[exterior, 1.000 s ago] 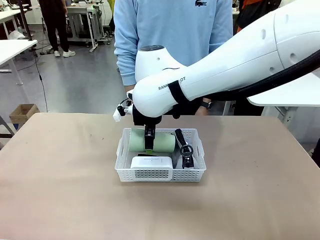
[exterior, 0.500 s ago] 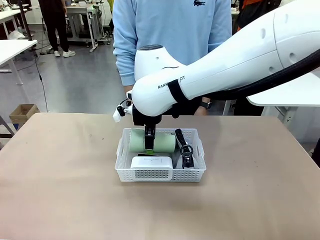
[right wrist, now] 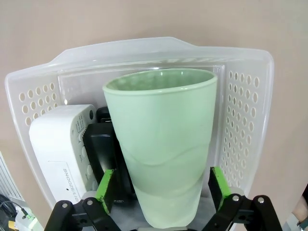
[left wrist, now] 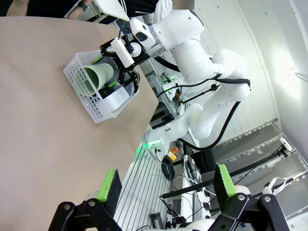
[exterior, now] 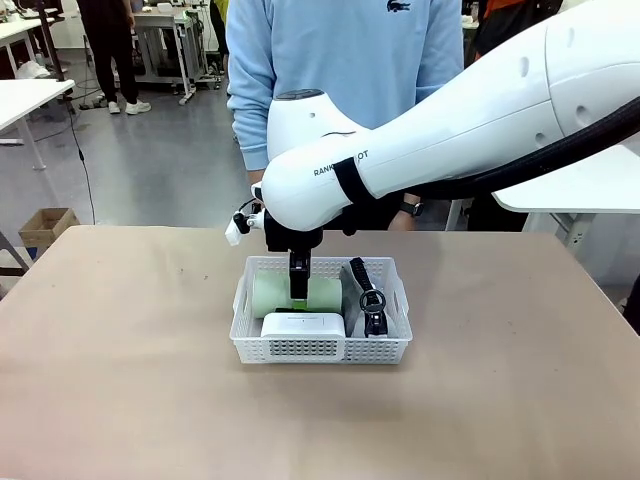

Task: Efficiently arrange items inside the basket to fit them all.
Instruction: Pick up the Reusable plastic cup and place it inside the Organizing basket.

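Observation:
The white basket (exterior: 320,350) sits mid-table. In it the pale green cup (exterior: 270,292) lies on its side, mouth towards picture left. The small white box (exterior: 303,324) lies along the front wall. At the right end the grey pouch (exterior: 366,290) with its black ring pull stands on edge. My right gripper (exterior: 298,295) reaches down over the cup. Seen from the right wrist, the right gripper (right wrist: 162,185) is open, with a small gap between each green pad and the cup (right wrist: 161,144). A black item (right wrist: 101,144), probably the stapler, sits between box (right wrist: 55,149) and cup. My left gripper (left wrist: 166,185) is open and holds nothing, far from the basket (left wrist: 91,103).
A person in a light blue sweater (exterior: 340,60) stands at the far edge, right behind the basket. My right arm (exterior: 450,130) spans the right half of the table. Bare tabletop (exterior: 120,340) surrounds the basket on every side.
The right gripper's jaws have parted from the cup. The cup has shifted a little towards picture left inside the basket. The left gripper has stayed still.

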`<state>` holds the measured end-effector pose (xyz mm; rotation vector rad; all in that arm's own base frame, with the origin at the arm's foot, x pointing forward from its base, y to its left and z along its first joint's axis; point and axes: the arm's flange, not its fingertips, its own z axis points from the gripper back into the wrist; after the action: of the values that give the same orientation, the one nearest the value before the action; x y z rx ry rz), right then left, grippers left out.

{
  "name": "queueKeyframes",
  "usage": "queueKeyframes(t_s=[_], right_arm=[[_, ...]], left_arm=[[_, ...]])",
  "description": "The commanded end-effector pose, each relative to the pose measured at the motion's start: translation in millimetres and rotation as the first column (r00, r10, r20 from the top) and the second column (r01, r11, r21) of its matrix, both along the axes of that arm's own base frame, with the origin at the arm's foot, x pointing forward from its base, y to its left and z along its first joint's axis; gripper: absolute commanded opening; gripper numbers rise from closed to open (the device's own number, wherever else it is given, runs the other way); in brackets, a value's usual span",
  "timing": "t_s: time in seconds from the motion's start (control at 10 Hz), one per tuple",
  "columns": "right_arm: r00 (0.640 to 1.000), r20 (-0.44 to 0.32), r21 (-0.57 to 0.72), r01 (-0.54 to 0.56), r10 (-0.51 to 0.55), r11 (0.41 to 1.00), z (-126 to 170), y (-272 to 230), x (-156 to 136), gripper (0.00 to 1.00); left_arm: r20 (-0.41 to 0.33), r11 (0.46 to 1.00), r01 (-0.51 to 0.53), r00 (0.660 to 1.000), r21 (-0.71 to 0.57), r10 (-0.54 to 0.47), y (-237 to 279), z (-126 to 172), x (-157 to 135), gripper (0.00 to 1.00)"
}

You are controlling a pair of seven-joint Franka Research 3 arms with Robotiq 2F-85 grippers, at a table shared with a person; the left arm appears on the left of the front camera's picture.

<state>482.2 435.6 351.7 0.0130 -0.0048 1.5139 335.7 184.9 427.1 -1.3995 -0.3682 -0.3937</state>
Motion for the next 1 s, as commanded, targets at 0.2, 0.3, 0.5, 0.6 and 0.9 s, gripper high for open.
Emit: queueKeyframes(t_s=[0.2, 0.3, 0.5, 0.6, 0.9], right_arm=[[1.0, 0.011, -0.014, -0.014, 0.014, 1.0, 3, 3, 2, 1.0], [1.0, 0.011, -0.012, -0.011, 0.012, 1.0, 3, 3, 2, 1.0], [1.0, 0.022, 0.013, 0.017, -0.017, 1.0, 5, -2, 1, 1.0], [0.999, 0.035, 0.043, 0.028, -0.029, 0.999, 12, -10, 0, 1.0], [0.993, 0.085, 0.096, 0.073, -0.081, 0.993, 38, -31, -2, 1.0]], left_arm=[[-0.003, 1.0, 0.002, 1.0, 0.01, -0.002, 1, 2, -3, 1.0], [-0.003, 1.0, 0.002, 1.0, 0.01, -0.002, 1, 2, -3, 1.0], [-0.003, 1.0, 0.002, 1.0, 0.01, -0.002, 1, 2, -3, 1.0], [-0.003, 1.0, 0.002, 1.0, 0.01, -0.002, 1, 2, -3, 1.0], [-0.003, 1.0, 0.002, 1.0, 0.01, -0.002, 1, 2, -3, 1.0]])
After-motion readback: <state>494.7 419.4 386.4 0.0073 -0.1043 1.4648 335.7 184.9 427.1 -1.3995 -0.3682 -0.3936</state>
